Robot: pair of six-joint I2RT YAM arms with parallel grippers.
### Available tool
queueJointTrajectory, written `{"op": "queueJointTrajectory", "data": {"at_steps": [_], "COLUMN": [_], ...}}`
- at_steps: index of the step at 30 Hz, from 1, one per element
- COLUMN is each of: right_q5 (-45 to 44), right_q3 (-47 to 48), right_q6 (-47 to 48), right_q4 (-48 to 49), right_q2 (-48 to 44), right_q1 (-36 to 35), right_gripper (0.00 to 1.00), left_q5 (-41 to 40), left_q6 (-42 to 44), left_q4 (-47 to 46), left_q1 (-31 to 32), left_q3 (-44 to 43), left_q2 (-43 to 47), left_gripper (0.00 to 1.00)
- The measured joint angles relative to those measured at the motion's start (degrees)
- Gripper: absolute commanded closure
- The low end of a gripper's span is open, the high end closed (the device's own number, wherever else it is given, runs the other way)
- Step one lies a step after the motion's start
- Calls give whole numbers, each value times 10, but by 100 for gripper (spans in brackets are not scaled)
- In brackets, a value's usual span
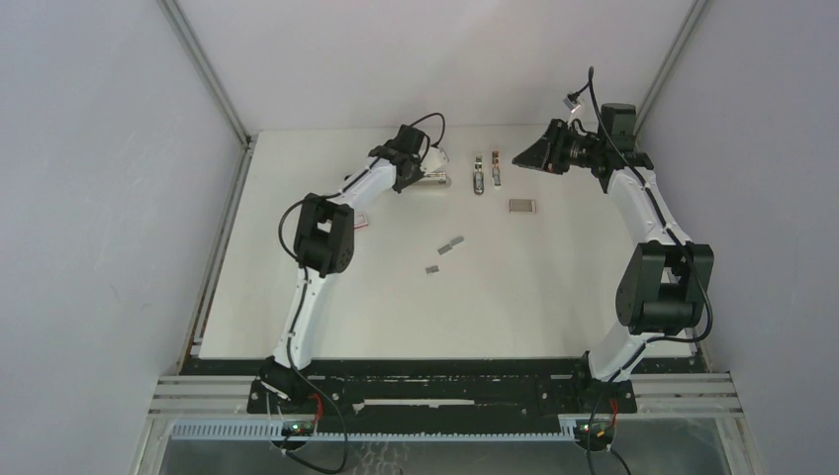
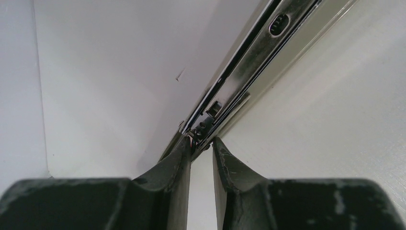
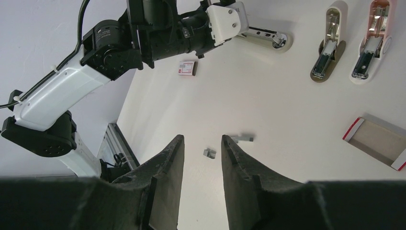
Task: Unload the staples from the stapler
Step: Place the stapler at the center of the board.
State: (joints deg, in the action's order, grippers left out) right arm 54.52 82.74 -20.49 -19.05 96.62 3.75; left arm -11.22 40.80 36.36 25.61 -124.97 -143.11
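At the far side of the table lies a stapler (image 1: 436,179), opened out, and my left gripper (image 1: 427,166) is shut on one end of it. In the left wrist view the fingertips (image 2: 184,148) pinch the near end of its shiny metal rail (image 2: 249,62). The stapler (image 3: 268,36) also shows in the right wrist view, held by the left gripper. Loose staples (image 1: 450,244) lie mid-table, with another short strip (image 1: 432,268) close by; both show as small grey bits (image 3: 209,153) (image 3: 245,138). My right gripper (image 1: 521,156) (image 3: 201,139) hangs above the table, open and holding nothing.
Two more opened staplers (image 1: 479,174) (image 1: 496,170) lie side by side right of the held one. An open flat box (image 1: 522,206) sits nearer the right arm. A small pink-and-white box (image 1: 362,223) lies beside the left arm. Walls close the back and sides.
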Motion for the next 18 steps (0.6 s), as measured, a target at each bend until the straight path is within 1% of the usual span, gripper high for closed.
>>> {"op": "queueJointTrajectory", "data": {"at_steps": [3,6,10,13,16,18], "right_q5": [0,0,0,-5,-13,-21], "right_q3": [0,0,0,0,0,0], "right_q6": [0,0,0,3,11,18], "right_q4": [0,0,0,-2,-10,-18], "right_q2": [0,0,0,0,0,0], "right_q1": [0,0,0,0,0,0], "right_gripper": [66,65,61,55,52,50], "left_q5": [-7,-9,-13,-21,-32,-37], "left_q6": [-2,-3,-3,-2,-1,-1], "left_q4": [0,0,-1,-5,-17,-21], "left_q1": [2,3,3,4,5,5], "left_q3": [-2,-2,-2,-2,-1,-1], "left_q2": [-2,-2,-2,-2,-2,-1], "left_gripper": [74,70,59,50,45,43]}}
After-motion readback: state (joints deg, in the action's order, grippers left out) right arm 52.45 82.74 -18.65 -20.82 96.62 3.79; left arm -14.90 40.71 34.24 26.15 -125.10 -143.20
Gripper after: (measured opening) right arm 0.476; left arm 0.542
